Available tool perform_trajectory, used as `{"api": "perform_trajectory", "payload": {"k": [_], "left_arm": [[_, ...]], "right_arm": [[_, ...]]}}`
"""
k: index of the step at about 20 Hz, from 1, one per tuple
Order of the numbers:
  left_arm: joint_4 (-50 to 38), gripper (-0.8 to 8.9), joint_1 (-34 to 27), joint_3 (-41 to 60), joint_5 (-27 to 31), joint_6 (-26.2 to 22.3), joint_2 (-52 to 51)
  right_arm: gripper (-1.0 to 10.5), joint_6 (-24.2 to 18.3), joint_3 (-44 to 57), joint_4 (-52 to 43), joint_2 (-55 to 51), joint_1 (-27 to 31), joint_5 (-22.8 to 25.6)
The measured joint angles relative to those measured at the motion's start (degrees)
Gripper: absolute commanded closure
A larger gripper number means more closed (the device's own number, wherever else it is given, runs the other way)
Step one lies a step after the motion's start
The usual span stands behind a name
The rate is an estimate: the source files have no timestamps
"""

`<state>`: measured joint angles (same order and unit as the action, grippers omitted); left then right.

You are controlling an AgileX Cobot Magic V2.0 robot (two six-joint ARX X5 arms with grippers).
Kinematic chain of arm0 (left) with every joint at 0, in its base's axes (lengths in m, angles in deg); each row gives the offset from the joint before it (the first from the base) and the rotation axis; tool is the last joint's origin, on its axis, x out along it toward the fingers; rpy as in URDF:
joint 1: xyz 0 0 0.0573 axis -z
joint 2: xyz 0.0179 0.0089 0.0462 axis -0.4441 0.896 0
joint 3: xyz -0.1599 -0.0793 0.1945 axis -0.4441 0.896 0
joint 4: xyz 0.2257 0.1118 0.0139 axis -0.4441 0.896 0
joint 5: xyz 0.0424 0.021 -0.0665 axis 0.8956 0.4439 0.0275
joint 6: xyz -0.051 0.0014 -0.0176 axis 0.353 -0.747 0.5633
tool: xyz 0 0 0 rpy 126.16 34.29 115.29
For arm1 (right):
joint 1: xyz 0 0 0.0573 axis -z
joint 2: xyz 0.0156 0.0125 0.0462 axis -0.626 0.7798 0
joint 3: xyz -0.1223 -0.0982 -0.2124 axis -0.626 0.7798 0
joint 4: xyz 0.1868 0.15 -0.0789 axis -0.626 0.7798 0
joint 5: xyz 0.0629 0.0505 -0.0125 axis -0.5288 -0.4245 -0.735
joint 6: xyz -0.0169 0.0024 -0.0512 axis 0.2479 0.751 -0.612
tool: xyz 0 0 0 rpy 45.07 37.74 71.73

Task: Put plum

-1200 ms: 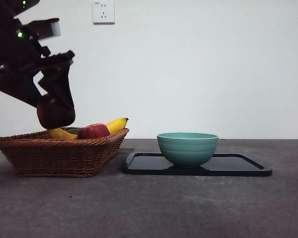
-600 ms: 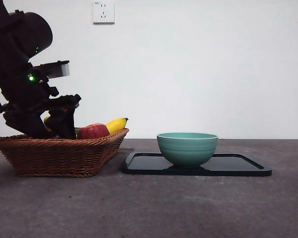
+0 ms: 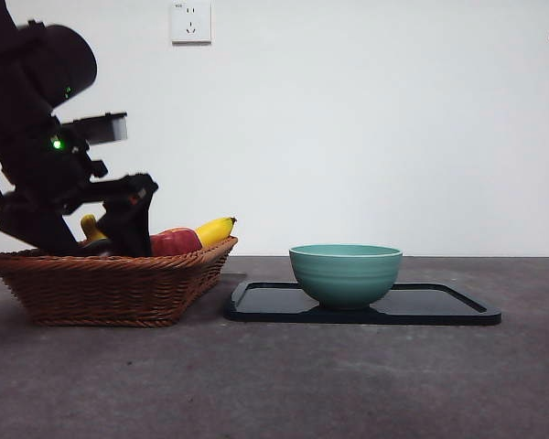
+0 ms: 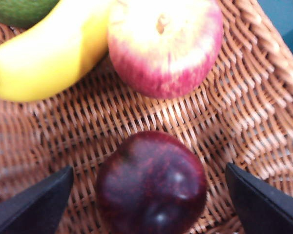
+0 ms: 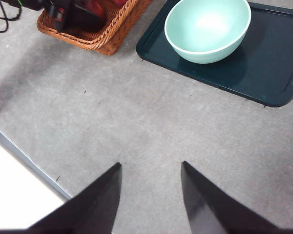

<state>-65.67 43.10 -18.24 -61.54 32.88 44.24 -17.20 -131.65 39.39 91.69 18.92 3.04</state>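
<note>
Plum (image 4: 151,183): dark maroon, glossy, round; lies on the woven floor of the wicker basket (image 4: 263,122), in the gap between the left gripper's jaws with wicker visible on each side of it. Only its top is seen in the front view; the arm and basket wall hide the rest.
Handling (judgement): smooth waxy skin, likely slippery; firm but bruisable, so moderate squeeze only. Moderate weight for its size; round, so it may roll on the uneven weave.
Grip site (judgement): across the widest girth, jaws on opposite flanks, not on the crown.
Left gripper (image 4: 149,195): jaws spread wide, holding nothing, straddling the plum; low inside the basket in the front view (image 3: 119,233).
Neighbours: red-and-yellow apple (image 4: 165,44) just beyond the plum, not touching it; banana (image 4: 49,58) beside the apple; a green item at the frame corner, unidentified.
Bowl (image 3: 346,274): teal, upright on the dark tray (image 3: 439,306), well apart from the basket.
Right gripper (image 5: 150,195): jaws apart, empty, high over bare table, waiting.
</note>
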Motion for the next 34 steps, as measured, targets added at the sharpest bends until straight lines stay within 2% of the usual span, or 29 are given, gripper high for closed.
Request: {"api": "perform_trajectory", "payload": {"k": [5,7,14,18,22,25,29,31,34], "left_arm": [[3.54,3.15,0.31,0.00,-0.07,0.04,-10.73],[6.36,3.15,0.57,0.00,-2.21,0.31,-15.72],[18.14,3.19,1.18,0.00,-19.96,4.28,-32.22],[27.23,3.19,1.18,0.00,-27.04,4.57,-37.55],[32.70,3.22,1.18,0.00,-27.56,4.17,-38.60],[33.07,3.22,1.18,0.00,-27.56,3.61,-38.58],[33.07,3.22,1.18,0.00,-27.56,3.28,-38.58],[33.11,3.22,1.18,0.00,-27.56,3.17,-38.58],[33.18,3.22,1.18,0.00,-27.56,3.17,-38.58]], "right_arm": [[7.5,0.00,0.00,0.00,0.00,0.00,0.00],[7.5,0.00,0.00,0.00,0.00,0.00,0.00],[7.5,0.00,0.00,-0.24,0.00,0.00,0.20],[7.5,0.04,0.00,-0.24,0.00,0.00,0.20],[7.5,0.20,0.00,-0.24,0.00,0.00,0.17],[7.5,1.16,0.00,-0.26,0.00,0.00,0.22],[6.7,6.16,0.00,-3.89,1.16,0.00,4.66],[6.7,8.92,-0.02,-8.68,4.09,0.24,4.70],[6.7,10.73,-2.23,-13.81,12.59,1.25,4.70]]}}
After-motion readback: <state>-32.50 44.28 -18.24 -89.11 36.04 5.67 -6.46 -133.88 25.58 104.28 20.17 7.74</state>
